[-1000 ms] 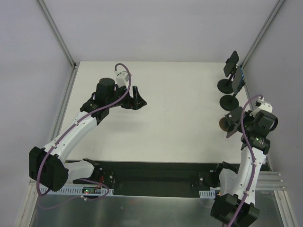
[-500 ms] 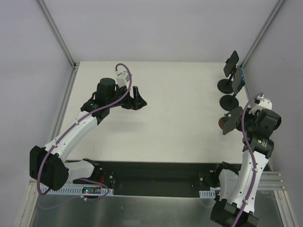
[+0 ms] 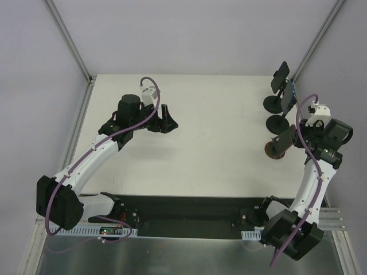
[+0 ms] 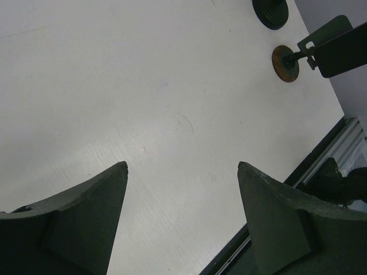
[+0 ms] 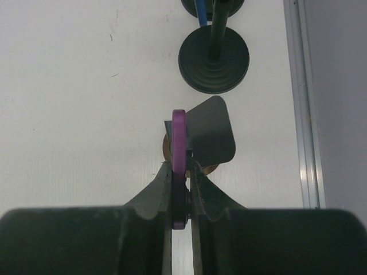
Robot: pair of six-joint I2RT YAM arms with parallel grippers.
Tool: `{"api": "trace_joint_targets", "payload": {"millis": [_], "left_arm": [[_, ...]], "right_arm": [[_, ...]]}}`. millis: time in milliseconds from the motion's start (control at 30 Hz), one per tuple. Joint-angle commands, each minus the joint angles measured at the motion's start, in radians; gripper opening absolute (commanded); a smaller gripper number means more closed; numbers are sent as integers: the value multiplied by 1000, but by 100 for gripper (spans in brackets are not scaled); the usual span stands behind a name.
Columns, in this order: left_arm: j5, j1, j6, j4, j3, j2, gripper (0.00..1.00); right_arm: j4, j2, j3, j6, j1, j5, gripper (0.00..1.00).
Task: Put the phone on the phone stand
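Note:
My right gripper (image 5: 180,165) is shut on a purple phone (image 5: 179,140), held edge-on and upright. The phone sits right against the dark tilted plate (image 5: 215,134) of a phone stand with a brown round base (image 5: 167,150). I cannot tell whether the phone rests on the plate. In the top view the right gripper (image 3: 300,140) is at the table's right edge, beside this stand (image 3: 274,150). My left gripper (image 3: 166,119) is open and empty over the left middle of the table. In the left wrist view its fingers (image 4: 97,200) frame bare tabletop, with the stand (image 4: 285,63) far off.
Two more stands with black round bases (image 3: 273,104) (image 3: 277,122) stand behind the brown one; one carries a black phone (image 3: 280,77), the other a blue one (image 3: 289,97). The nearer black base (image 5: 214,59) is just beyond the phone. A metal rail (image 5: 298,103) runs along the table's right edge.
My right arm has risen a little, carrying the phone farther back, up against the stand's plate. The left arm has not moved.

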Motion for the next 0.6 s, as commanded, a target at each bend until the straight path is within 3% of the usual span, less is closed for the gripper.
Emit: {"api": "trace_joint_targets", "payload": {"millis": [0, 300, 567], "left_arm": [[32, -13, -3, 43, -1, -24, 77], [31, -27, 9, 43, -1, -33, 80], [25, -52, 23, 43, -3, -39, 79]], "right_arm": [[94, 18, 84, -110, -34, -178, 0], [141, 90, 68, -117, -57, -239, 0], [134, 113, 81, -120, -59, -196, 0]]}}
